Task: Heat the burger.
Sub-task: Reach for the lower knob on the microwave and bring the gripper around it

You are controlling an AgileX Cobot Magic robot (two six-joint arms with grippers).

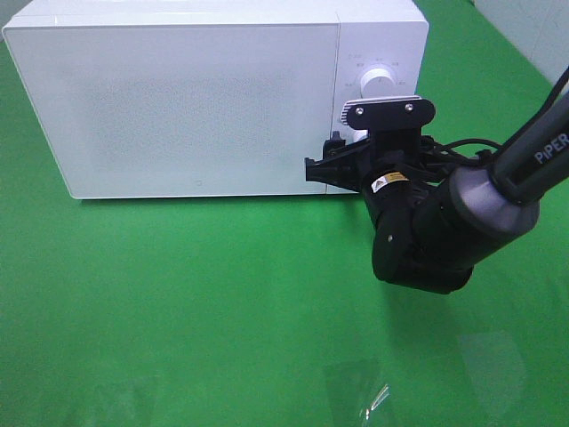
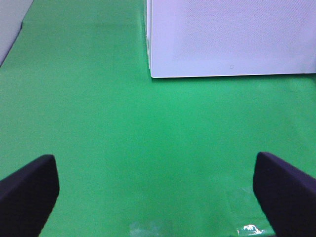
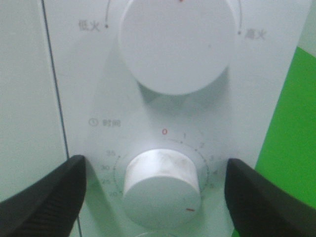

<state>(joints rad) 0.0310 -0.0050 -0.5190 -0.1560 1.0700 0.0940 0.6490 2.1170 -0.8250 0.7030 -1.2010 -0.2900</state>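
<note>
The burger is out of view. The white microwave (image 1: 178,89) stands at the back of the green cloth with its door closed. My right gripper (image 1: 342,156) is up against its control panel. In the right wrist view this gripper (image 3: 155,182) is open, one black finger (image 3: 49,197) on each side of the lower timer knob (image 3: 162,180) and apart from it. The knob's red mark sits turned away from the red 0. Above it is the larger power knob (image 3: 175,44). My left gripper (image 2: 155,192) hangs open over bare cloth, holding nothing.
The green cloth (image 1: 178,294) covers the whole table in front of the microwave (image 2: 227,39). A small shiny clear patch (image 1: 373,396) lies near the front edge. The right arm's dark body (image 1: 444,231) stands in front of the microwave's right corner.
</note>
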